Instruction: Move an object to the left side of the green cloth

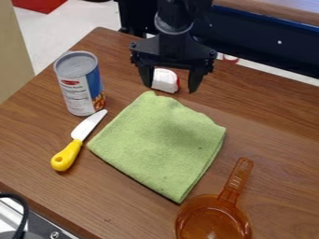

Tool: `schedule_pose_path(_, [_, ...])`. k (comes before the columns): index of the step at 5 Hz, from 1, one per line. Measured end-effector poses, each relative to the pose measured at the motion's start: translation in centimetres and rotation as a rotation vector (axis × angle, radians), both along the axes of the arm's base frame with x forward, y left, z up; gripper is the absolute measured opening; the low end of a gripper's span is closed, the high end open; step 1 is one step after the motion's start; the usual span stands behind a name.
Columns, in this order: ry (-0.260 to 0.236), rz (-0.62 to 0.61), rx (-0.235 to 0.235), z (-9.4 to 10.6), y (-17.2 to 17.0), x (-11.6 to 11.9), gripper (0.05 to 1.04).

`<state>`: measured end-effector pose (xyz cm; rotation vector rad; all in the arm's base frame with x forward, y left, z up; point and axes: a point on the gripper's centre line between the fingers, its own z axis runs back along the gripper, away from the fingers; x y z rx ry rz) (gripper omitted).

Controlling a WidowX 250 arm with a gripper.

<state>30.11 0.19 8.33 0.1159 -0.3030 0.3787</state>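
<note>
Orange pan (211, 214) partly beyond bottom edge

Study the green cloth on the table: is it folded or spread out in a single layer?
Folded: the green cloth shows stacked layers along its right edge.

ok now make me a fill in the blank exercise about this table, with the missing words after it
The folded cloth on the table is coloured ____.
In the picture, the knife lies to the ____ of the cloth.
The can stands ____, not on its side.
The gripper has its fingers ____, not shut.

Missing words: green; left; upright; open
</note>
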Motion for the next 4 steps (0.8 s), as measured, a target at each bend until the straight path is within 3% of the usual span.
schedule_pose_path(1, [0.027, 0.014, -0.004, -0.8, 0.0, -0.3, 0.999])
schedule_pose_path(2, [0.033, 0.248, -0.054, -1.9, 0.9, 1.1, 0.999])
schedule_pose_path(4, [-0.059, 0.767, -0.144, -2.6, 3.5, 5.5, 0.999])
